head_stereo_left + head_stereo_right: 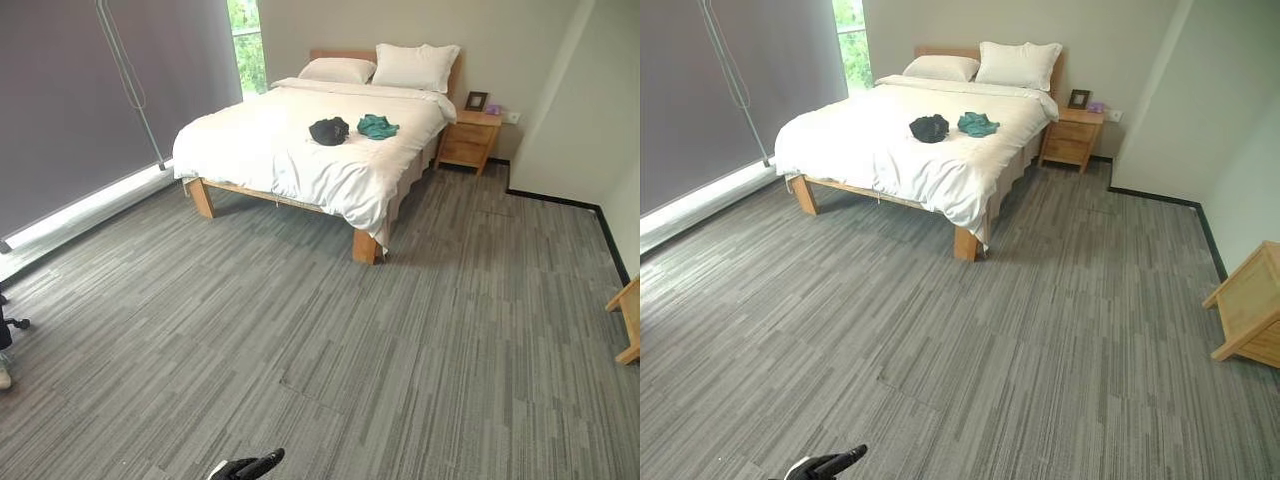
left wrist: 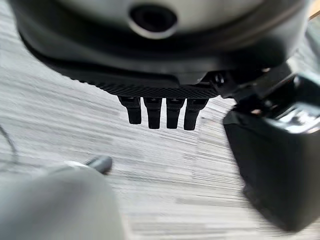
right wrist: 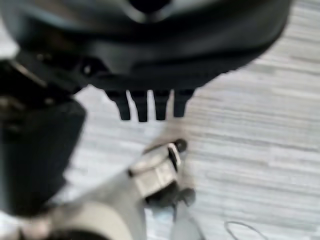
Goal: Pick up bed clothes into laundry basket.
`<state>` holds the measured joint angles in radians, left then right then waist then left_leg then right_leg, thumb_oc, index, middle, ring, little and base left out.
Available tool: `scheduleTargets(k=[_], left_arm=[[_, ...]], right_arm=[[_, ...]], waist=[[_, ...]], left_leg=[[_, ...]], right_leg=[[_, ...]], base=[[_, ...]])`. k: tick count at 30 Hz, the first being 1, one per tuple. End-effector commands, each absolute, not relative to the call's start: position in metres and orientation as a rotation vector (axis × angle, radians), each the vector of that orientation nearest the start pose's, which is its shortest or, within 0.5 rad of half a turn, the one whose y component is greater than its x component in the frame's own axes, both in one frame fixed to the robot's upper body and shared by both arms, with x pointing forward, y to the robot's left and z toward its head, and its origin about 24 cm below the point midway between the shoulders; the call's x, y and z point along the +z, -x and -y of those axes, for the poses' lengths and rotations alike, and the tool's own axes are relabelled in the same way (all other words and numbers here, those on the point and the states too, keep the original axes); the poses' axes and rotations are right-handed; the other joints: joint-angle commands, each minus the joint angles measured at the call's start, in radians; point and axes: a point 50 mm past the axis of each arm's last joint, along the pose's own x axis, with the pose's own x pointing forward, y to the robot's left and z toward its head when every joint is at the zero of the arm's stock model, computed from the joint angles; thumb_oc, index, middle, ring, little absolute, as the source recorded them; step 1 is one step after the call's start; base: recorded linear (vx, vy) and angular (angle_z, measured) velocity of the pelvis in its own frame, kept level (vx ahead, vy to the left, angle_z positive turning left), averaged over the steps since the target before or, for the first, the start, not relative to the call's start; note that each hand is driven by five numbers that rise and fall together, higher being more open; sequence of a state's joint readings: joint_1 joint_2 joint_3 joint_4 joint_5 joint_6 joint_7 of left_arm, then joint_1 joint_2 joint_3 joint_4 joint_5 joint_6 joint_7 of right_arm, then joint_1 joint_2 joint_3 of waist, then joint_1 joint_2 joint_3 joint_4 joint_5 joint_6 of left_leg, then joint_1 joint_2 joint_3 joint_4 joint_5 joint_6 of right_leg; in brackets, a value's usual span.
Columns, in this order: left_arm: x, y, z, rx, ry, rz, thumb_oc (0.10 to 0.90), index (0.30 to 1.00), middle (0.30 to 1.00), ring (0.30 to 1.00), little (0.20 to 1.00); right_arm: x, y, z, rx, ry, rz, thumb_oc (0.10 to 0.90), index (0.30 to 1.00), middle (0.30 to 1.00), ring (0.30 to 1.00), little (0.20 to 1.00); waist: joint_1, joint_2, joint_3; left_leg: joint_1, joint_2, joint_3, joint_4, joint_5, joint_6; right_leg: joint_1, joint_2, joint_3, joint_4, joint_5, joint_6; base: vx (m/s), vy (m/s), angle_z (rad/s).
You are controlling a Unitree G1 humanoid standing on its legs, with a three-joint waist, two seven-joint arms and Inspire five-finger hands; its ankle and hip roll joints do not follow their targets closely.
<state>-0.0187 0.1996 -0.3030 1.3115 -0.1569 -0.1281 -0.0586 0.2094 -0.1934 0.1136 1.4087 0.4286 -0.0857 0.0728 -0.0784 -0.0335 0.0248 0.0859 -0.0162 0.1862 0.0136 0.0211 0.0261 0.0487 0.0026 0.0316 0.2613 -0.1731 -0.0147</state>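
Note:
A crumpled black garment (image 1: 329,131) and a teal garment (image 1: 377,126) lie side by side on the white-covered bed (image 1: 270,150) at the far side of the room, well away from me. My left hand (image 2: 160,75) hangs over the grey carpet with straight fingers (image 2: 154,112) and holds nothing. Its tip pokes in at the bottom edge of the left eye view (image 1: 247,466). My right hand (image 3: 150,65) also hangs above the floor, its fingers (image 3: 141,106) straight and empty.
Two pillows (image 1: 415,66) rest against the headboard. A wooden nightstand (image 1: 468,138) stands right of the bed. Another piece of wooden furniture (image 1: 1250,305) sits by the right wall. A dark blind (image 1: 90,90) covers the left side. Wide grey carpet (image 1: 330,330) lies between me and the bed.

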Motion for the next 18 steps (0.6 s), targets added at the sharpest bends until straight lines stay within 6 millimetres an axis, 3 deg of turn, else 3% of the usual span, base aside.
scheduleTargets(k=[1,4,8,9,10,11,12,14,18], left_arm=[[-0.168,-0.095,-0.184,-0.135,-0.15,-1.158,0.8,0.9,0.9,0.9,0.9],[-0.167,-0.098,-0.189,-0.14,-0.174,-1.142,0.8,0.9,0.9,0.9,0.9],[-0.156,-0.121,-0.214,-0.078,-0.225,-1.078,0.8,0.9,0.9,0.9,0.9],[-0.156,-0.121,-0.214,-0.078,-0.225,-1.078,0.8,0.9,0.9,0.9,0.9],[-0.143,-0.153,-0.223,-0.063,-0.258,-0.971,0.8,0.9,0.9,0.9,0.9],[-0.143,-0.153,-0.223,-0.063,-0.258,-0.971,0.8,0.9,0.9,0.9,0.9],[-0.124,-0.185,-0.227,-0.042,-0.245,-0.834,0.8,0.9,0.9,0.9,0.9],[-0.098,-0.219,-0.228,-0.027,-0.235,-0.666,0.8,0.9,0.9,0.9,0.9],[-0.041,-0.263,-0.217,0.002,-0.14,-0.327,0.8,0.9,0.9,0.9,0.9]], right_arm=[[-0.173,0.037,0.219,-0.335,-0.177,-1.492,0.8,0.9,0.9,0.9,0.9],[-0.171,0.029,0.232,-0.42,-0.218,-1.434,0.8,0.9,0.9,0.9,0.9],[-0.159,-0.008,0.276,-0.562,-0.217,-1.239,0.8,0.9,0.9,0.9,0.9],[-0.159,-0.008,0.276,-0.562,-0.217,-1.239,0.8,0.9,0.9,0.9,0.9],[-0.149,-0.04,0.293,-0.546,-0.153,-1.119,0.8,0.9,0.9,0.9,0.9],[-0.149,-0.04,0.293,-0.546,-0.153,-1.119,0.8,0.9,0.9,0.9,0.9],[-0.133,-0.079,0.306,-0.497,-0.094,-0.954,0.8,0.9,0.9,0.9,0.9],[-0.099,-0.13,0.311,-0.372,0.005,-0.716,0.8,0.9,0.9,0.9,0.9],[-0.036,-0.172,0.307,-0.302,0.06,-0.352,0.8,0.9,0.9,0.9,0.9]], waist=[[-0.003,0.01,-0.01],[-0.006,0.01,-0.016],[-0.012,0.01,-0.033],[-0.012,0.01,-0.033],[-0.016,0.013,-0.04],[-0.016,0.013,-0.039],[-0.022,0.016,-0.041],[-0.028,0.017,-0.037],[-0.032,0.02,-0.034]], left_leg=[[0.008,0.109,0.028,-0.048,0.022,-0.077],[0.018,0.109,0.033,-0.061,0.023,-0.079],[0.033,0.109,0.037,-0.078,0.025,-0.083],[0.033,0.109,0.037,-0.078,0.025,-0.083],[0.035,0.11,0.039,-0.079,0.025,-0.084],[0.036,0.11,0.039,-0.079,0.025,-0.084],[0.038,0.11,0.042,-0.08,0.026,-0.085],[0.045,0.11,0.047,-0.079,0.025,-0.085],[0.045,0.11,0.046,-0.079,0.025,-0.083]], right_leg=[[-0.022,-0.028,0.013,-0.188,0.135,0.112],[-0.018,-0.029,0.015,-0.196,0.137,0.115],[-0.014,-0.03,0.02,-0.204,0.14,0.121],[-0.014,-0.03,0.02,-0.204,0.14,0.121],[-0.015,-0.03,0.023,-0.201,0.14,0.124],[-0.015,-0.03,0.023,-0.201,0.14,0.124],[-0.016,-0.031,0.024,-0.199,0.141,0.128],[-0.014,-0.033,0.025,-0.194,0.138,0.132],[-0.019,-0.036,0.023,-0.187,0.138,0.134]], base=[[0.03,0.012,0.03],[0.01,0.005,0.0],[0.01,0.007,-0.02],[0.03,0.017,-0.03],[0.0,0.0,0.0],[0.02,0.035,0.0],[0.01,0.032,0.0],[0.01,0.037,-0.03],[0.01,0.012,0.0]])
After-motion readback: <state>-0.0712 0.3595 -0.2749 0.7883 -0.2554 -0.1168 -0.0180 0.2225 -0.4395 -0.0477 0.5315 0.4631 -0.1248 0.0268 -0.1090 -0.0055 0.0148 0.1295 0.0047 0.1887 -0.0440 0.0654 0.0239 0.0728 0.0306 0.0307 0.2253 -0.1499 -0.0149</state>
